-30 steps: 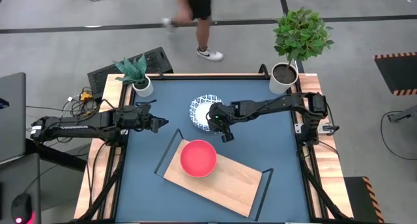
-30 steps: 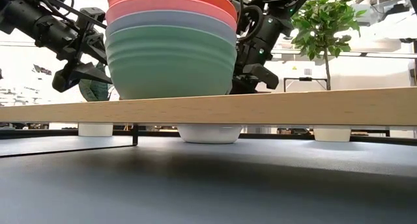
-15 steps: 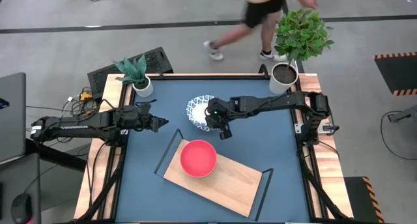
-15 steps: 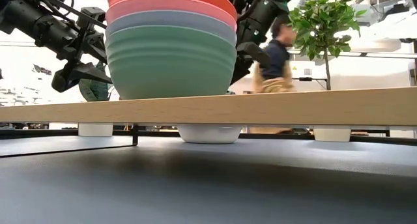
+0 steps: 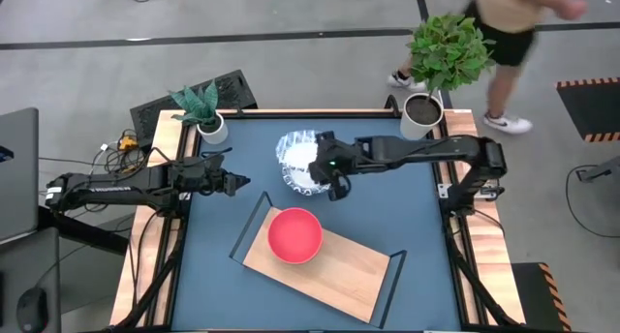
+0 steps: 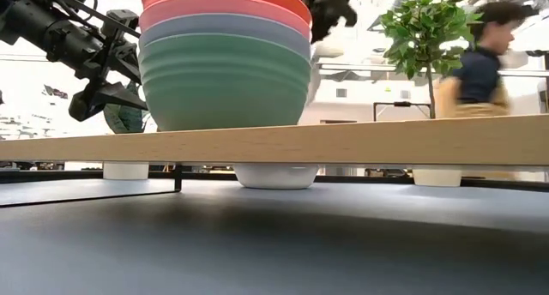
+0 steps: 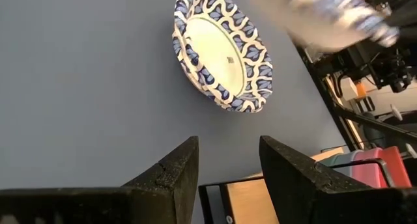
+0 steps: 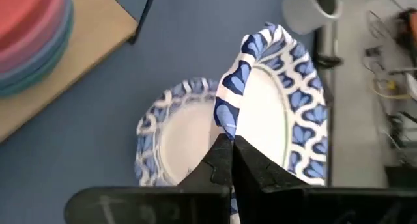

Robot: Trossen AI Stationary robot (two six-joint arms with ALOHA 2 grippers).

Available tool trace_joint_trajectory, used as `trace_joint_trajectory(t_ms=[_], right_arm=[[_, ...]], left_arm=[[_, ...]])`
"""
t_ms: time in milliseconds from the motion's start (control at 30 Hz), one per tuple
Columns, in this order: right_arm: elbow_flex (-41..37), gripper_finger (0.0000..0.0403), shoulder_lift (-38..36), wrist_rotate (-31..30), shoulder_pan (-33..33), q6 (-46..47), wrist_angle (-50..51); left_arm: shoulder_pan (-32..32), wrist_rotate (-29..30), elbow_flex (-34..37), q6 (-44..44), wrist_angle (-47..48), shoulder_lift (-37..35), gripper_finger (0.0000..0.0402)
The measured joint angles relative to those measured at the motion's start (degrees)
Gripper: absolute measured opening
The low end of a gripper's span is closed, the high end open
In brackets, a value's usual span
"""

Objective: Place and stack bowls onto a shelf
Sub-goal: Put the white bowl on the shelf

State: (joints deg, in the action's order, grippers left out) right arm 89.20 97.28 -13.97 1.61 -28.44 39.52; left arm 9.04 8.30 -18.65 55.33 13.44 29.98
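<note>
R gripper [image 8: 228, 152] pinches blue-rimmed bowl [image 8: 280, 100] by its rim, lifting it off its twin [image 8: 172, 139]; rigid, prob. slippery, breakable. L gripper [image 7: 225, 168] idles, jaws apart.

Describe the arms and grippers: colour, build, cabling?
Both arms are matte black, slim and jointed. The left gripper and right gripper each have two dark, flat, wedge-shaped fingers. A green light glows near the right wrist; loose cables lie by the left base.
</note>
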Motion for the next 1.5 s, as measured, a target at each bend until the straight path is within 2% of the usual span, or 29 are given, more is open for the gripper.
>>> trace_joint_trajectory(t_ms=[233,433,533,700,833,1100,1500], right_arm=[[0.36,0.0021,-9.18,-8.28,-7.46,10.28,4.88],[0.40,0.0021,-14.66,-12.73,-19.27,20.50,9.48],[0.40,0.0021,-16.20,-17.21,-25.96,26.28,11.60],[0.39,0.0021,-16.67,-24.19,-35.36,41.17,19.61],[0.38,0.0021,-14.94,-23.96,-40.20,51.38,25.06],[0.32,0.0021,-9.27,-18.66,-45.32,59.76,24.78],[0.32,0.0021,1.57,-13.06,-45.75,59.84,21.91]], left_arm=[[-0.02,-0.05,0.00,-0.07,0.08,-0.01,0.0147],[-0.01,-0.08,0.00,-0.06,0.07,-0.01,0.0147],[-0.01,-0.08,0.00,-0.06,0.01,-0.01,0.0147],[-0.02,-0.12,0.00,0.30,0.01,-0.01,0.0147],[0.00,-0.12,0.00,0.31,0.01,-0.01,0.0147],[-0.01,-0.12,0.00,0.34,0.11,-0.01,0.0147],[-0.01,-0.14,0.00,0.40,0.12,-0.01,0.0147]])
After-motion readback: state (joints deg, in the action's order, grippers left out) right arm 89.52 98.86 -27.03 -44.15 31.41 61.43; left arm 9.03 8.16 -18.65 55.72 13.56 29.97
